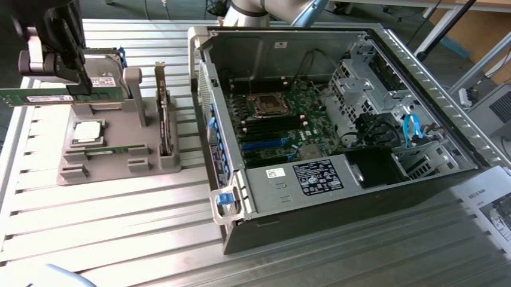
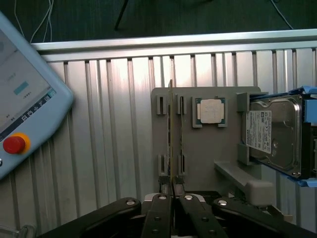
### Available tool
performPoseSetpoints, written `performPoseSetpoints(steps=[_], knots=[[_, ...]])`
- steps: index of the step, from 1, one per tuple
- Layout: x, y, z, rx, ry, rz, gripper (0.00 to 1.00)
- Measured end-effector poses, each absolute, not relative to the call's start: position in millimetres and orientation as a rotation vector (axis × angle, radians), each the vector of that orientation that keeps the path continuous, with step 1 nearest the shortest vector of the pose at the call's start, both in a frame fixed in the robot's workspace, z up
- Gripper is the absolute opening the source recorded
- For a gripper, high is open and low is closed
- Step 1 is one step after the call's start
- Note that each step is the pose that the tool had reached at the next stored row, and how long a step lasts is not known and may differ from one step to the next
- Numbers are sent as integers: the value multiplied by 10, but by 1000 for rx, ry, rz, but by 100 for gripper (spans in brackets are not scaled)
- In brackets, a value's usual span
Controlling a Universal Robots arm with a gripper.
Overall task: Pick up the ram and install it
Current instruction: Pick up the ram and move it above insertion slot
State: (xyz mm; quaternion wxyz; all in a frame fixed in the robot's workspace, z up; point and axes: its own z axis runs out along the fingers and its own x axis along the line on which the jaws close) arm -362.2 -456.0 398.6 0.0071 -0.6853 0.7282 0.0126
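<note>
Above grey holder [image 1: 104, 170], 9 o'clock of case [image 1: 239, 51] | hand [image 1: 80, 91] pinched narrow on ram [image 1: 36, 97] | step: pick-up, ram seemingly clear of holder | install needs ram squared to slots [image 1: 243, 122]

Case [image 1: 335, 221] open above motherboard [image 1: 307, 119]; cables [image 1: 369, 130] crowd one side.

Ribbed metal table [image 1: 119, 233], seemingly matt plastic holder [image 1: 105, 166]
</note>
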Motion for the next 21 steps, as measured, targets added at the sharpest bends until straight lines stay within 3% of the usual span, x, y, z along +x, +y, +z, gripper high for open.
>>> performPoseSetpoints(steps=[21], knots=[[-3441, -4560, 3993, -2144, 2277, 39, 12]])
